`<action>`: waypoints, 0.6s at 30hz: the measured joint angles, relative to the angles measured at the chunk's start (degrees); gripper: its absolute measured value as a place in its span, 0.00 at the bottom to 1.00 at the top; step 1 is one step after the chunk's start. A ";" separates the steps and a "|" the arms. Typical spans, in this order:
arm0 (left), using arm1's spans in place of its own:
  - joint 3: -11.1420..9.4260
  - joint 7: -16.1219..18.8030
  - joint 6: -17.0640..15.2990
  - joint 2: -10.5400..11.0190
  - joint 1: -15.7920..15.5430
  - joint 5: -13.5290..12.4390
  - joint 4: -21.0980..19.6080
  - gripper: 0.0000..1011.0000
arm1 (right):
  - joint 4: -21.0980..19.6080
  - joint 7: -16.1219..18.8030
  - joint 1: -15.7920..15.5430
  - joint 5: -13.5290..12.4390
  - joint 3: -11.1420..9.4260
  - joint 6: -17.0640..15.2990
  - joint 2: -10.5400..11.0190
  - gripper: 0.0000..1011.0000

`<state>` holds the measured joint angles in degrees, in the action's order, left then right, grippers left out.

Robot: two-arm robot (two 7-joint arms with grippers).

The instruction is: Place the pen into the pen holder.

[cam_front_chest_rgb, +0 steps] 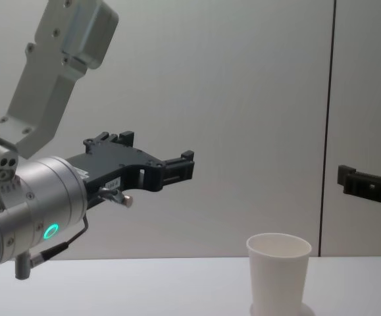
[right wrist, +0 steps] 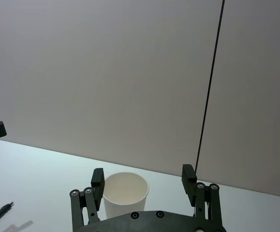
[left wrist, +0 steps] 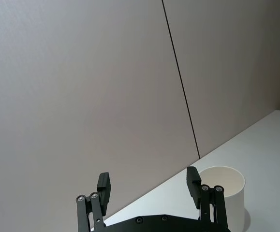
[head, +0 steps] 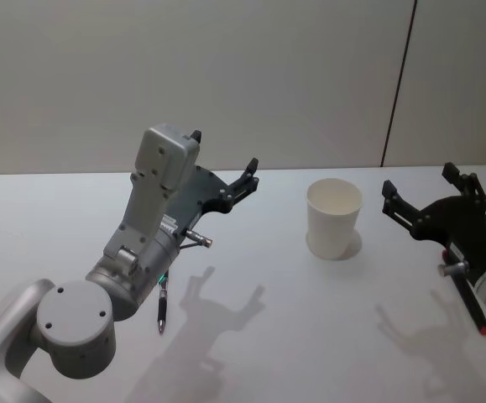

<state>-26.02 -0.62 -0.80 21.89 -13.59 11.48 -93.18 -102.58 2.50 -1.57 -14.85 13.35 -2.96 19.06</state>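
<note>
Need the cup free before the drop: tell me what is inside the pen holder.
Looking down into the pen holder, its upper inner wall is bare white; nothing sticks out. Its near wall hides the bottom. The pen lies on the table.

surface: white table (head: 293, 357) | upright: pen holder (head: 334, 220) | flat: pen (head: 162, 309) | right side: dark red-tipped stick (head: 476, 314), perhaps lying too

One cup (head: 335, 217), one pen (head: 162, 312), perhaps a second pen (head: 471, 302), two pincers (head: 223, 151) (head: 420, 178)
</note>
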 joint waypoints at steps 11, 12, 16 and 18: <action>0.00 0.00 0.00 0.00 0.00 0.00 0.00 0.99 | -2.54 -3.71 -0.90 2.06 0.17 -3.88 -0.39 0.99; 0.00 0.00 0.00 0.00 0.00 0.00 0.00 0.99 | -2.69 -4.04 -0.93 2.18 0.15 -4.32 -0.42 0.99; 0.00 0.00 0.00 0.00 0.00 0.00 0.00 0.99 | -3.49 -5.74 -1.00 2.76 -0.16 -6.90 -0.50 0.99; 0.00 0.00 0.00 0.00 0.00 0.00 0.00 0.99 | -3.69 -6.17 -1.00 2.91 -0.32 -7.86 -0.49 0.99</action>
<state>-26.02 -0.62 -0.80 21.89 -13.59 11.48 -93.17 -106.26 -3.67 -2.57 -11.95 13.04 -10.82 18.57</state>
